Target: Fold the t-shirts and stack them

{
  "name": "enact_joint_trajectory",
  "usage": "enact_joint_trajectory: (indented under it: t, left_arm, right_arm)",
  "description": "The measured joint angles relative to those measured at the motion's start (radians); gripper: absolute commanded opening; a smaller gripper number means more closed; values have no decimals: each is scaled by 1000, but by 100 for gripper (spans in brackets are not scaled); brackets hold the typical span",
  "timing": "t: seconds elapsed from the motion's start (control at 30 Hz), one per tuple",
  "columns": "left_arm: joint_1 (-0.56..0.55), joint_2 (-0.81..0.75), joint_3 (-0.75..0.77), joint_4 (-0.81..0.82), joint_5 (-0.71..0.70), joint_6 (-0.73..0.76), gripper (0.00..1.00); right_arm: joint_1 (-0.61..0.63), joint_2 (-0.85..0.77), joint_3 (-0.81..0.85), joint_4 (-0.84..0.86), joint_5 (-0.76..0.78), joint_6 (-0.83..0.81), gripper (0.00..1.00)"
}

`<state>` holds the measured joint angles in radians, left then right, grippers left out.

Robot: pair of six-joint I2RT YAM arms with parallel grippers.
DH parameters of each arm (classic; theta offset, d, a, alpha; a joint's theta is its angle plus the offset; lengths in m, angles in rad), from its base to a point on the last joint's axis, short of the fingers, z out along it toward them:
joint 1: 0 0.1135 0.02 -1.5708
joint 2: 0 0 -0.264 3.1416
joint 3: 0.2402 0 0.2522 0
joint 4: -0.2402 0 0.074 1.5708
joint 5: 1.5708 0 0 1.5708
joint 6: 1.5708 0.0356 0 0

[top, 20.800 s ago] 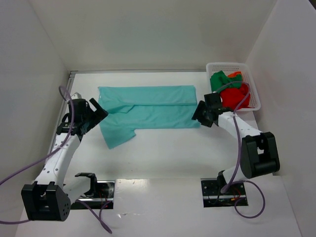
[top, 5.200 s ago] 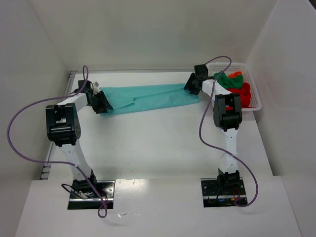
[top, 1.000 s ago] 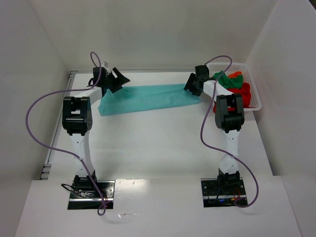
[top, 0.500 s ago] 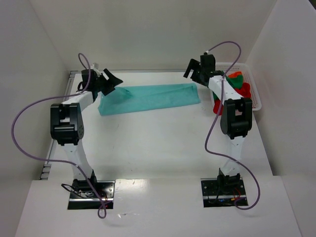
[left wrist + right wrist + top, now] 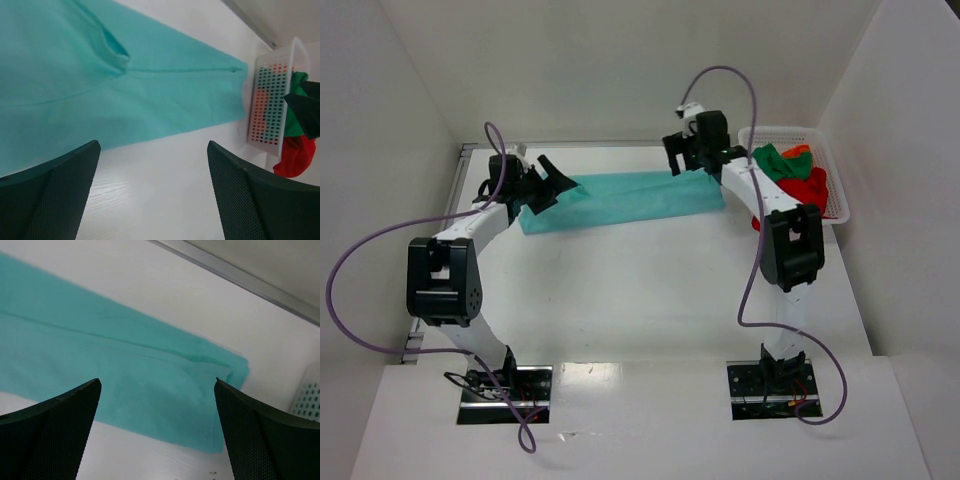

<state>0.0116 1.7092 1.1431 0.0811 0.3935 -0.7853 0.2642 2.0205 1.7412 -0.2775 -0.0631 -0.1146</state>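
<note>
Quick count of what was on the worktop [image 5: 640, 290]: four t-shirts in total, one basket, two arms.

One teal t-shirt [image 5: 620, 198] lay flat toward the back of the worktop, folded into a long narrow strip running left to right. The left wrist view showed a collar or sleeve fold tucked in near its left end.

The other three were bunched in the single white lattice basket [image 5: 790, 131] at the back right corner: one dark green t-shirt [image 5: 772, 162], one red t-shirt [image 5: 810, 185] and one orange t-shirt [image 5: 798, 151], with only a scrap of the orange showing. The red one spilled over the basket's side.

Both sets of jaws were spread wide with nothing in them. The left jaws hovered over the left end of the teal strip and the right jaws over its right end, near the back edge. In each wrist view I counted two black fingers [image 5: 50, 200], with teal cloth and bare worktop in the gap between them.
</note>
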Motion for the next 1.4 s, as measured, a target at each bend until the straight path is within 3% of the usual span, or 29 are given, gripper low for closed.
enact_joint_trajectory:
  t: [0.23, 0.67, 1.03, 1.4]
  left_arm:
    - [0, 0, -10, -60, -31, 4, 96]
    - [0, -23, -50, -99, -143, -35, 99]
    - [8, -23, -47, -108, -155, -38, 99]
    - [68, -74, -49, -123, -155, -38, 99]
  right_arm:
    - [160, 113, 42, -4, 85, -215, 99]
    - [143, 273, 66, -68, 137, -371, 99]
    - [166, 286, 77, -79, 113, -439, 99]
    - [330, 230, -22, -43, 126, -458, 99]
